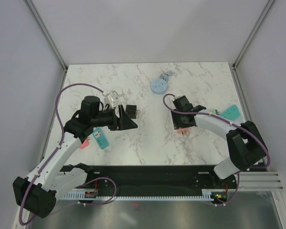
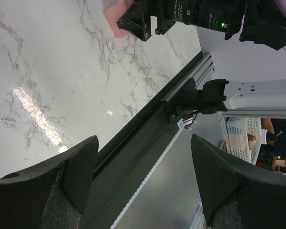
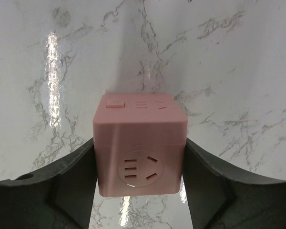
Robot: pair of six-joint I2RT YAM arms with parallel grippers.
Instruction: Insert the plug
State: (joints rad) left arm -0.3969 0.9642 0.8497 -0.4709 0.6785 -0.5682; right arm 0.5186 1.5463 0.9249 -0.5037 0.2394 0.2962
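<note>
A pink cube socket (image 3: 139, 152) sits between the fingers of my right gripper (image 3: 139, 164), which is closing on it. One round socket face points at the camera and a button face is on top. From above, only a pink edge of the cube (image 1: 182, 130) shows under the right gripper (image 1: 182, 127), low over the table's middle right. My left gripper (image 1: 133, 118) points right toward it and is open and empty (image 2: 144, 143). A small black block (image 1: 131, 110) lies at its far finger; I cannot tell whether it is the plug. The pink cube also shows in the left wrist view (image 2: 115, 21).
A white and clear piece (image 1: 112, 98) lies behind the left wrist. A teal power strip (image 1: 100, 138) and a pink item (image 1: 84, 143) lie under the left arm. A pale blue round device (image 1: 158, 86) with a cable is at the back. A teal item (image 1: 231, 112) is at the right edge.
</note>
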